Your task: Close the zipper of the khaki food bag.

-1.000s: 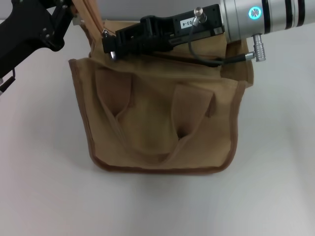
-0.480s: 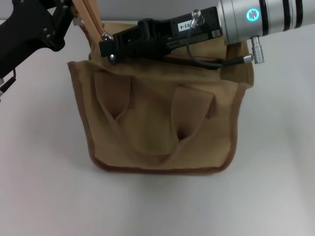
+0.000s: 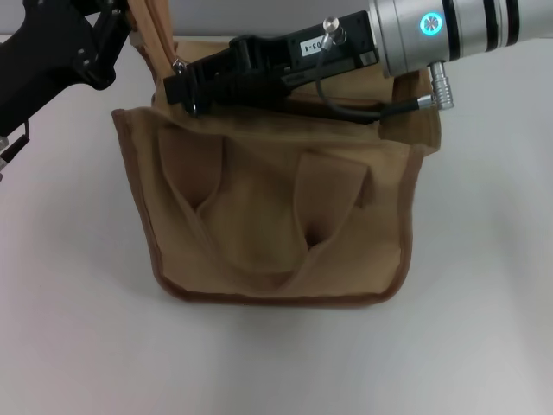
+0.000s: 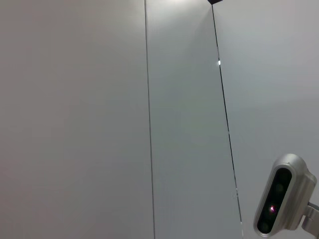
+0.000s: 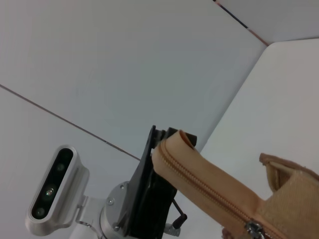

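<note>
tabletop (image 3: 484, 328): plain white, closest to the camera, the bag sits on it
bag (image 3: 276, 225): khaki tote, pocket side facing us, its two handles flopped down over the front, brown trim round the edges
right claw (image 3: 183, 89): lying across the bag's top edge, tip way over at the left end; it's at the zipper pull, still part open, not clamped on it yet
zipper (image 5: 209, 191): runs along the top right under the right claw; the silver pull (image 3: 177, 63) pokes out just above the tip
left claw (image 3: 130, 22): just beyond the right claw's tip, pinched onto the bag's end tab (image 5: 172, 149) and holding it up off the tabletop
wall (image 4: 99, 119): grey panels, nearly all the left wrist view shows
</note>
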### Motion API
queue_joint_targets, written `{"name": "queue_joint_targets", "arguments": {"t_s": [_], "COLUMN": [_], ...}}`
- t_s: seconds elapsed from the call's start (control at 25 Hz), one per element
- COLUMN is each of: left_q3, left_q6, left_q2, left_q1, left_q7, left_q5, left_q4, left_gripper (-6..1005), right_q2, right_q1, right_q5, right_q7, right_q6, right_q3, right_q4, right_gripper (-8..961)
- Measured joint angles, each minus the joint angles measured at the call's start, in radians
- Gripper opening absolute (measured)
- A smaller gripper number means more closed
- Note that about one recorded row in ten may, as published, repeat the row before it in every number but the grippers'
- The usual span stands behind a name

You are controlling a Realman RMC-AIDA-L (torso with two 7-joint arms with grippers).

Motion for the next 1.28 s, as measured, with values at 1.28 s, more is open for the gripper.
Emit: {"name": "queue_joint_targets", "arguments": {"t_s": [1.28], "left_q3": [0.025], "left_q6": [0.013], "left_q2": [-0.002], "left_q1": [0.001], "left_q7": [-0.002], "left_q5": [0.001], "left_q4": [0.0], "left_gripper": [18], "right_q2": [0.003], "right_q1": [0.011], "right_q5": [-0.004], "right_q7": [-0.008], "right_q6": [0.066], "right_q3": [-0.036], "right_q4": [0.013], "right_gripper": [57]}}
